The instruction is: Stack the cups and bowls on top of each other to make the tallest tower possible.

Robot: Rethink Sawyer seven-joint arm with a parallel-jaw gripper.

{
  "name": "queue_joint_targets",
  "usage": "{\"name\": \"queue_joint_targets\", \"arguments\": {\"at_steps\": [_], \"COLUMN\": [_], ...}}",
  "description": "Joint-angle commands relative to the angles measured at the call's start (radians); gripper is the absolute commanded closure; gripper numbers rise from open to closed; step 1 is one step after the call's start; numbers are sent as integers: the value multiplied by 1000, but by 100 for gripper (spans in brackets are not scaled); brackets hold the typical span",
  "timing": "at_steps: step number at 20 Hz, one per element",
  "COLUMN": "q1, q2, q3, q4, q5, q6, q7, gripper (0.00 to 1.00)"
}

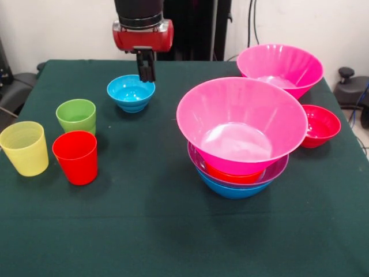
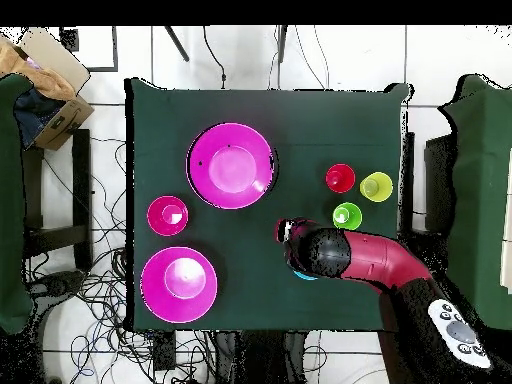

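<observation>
A dark green cloth [image 1: 144,231] covers the table; white wall behind, cables on the tiled floor [image 2: 70,290]. The gripper [image 1: 146,76] hangs over the cyan bowl [image 1: 131,93], fingers together, empty. The tower [image 1: 241,138] stands right of it.

The tower [image 1: 242,141] stands right of the table's [image 1: 144,231] centre in the front view. The second large bowl [image 1: 281,68] is at its one o'clock, the small bowl [image 1: 319,124] at three o'clock, probably apart from it. Three cups [image 1: 55,141] cluster at nine o'clock. Another small bowl [image 1: 131,92] sits at eleven o'clock, under the gripper [image 1: 146,72].
</observation>
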Motion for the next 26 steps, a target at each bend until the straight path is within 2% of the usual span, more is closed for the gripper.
{"name": "queue_joint_targets", "arguments": {"at_steps": [1,3,6,9,14,18,26], "q1": [38,36,-1,-5,8,-11,33], "q2": [-63,-110,-164,-191,-193,-201,-156], "q3": [9,31,92,110,107,131,96], "q4": [-42,-44,-17,-8,-7,28,-31], "q5": [-86,-69,-52,-46,-69,-49,-62], "q6": [215,282,308,296,283,252,359], "q7": [-115,-152,-213,-186,-138,-132,-96], "gripper": [100,100,100,100,100,100,100]}}
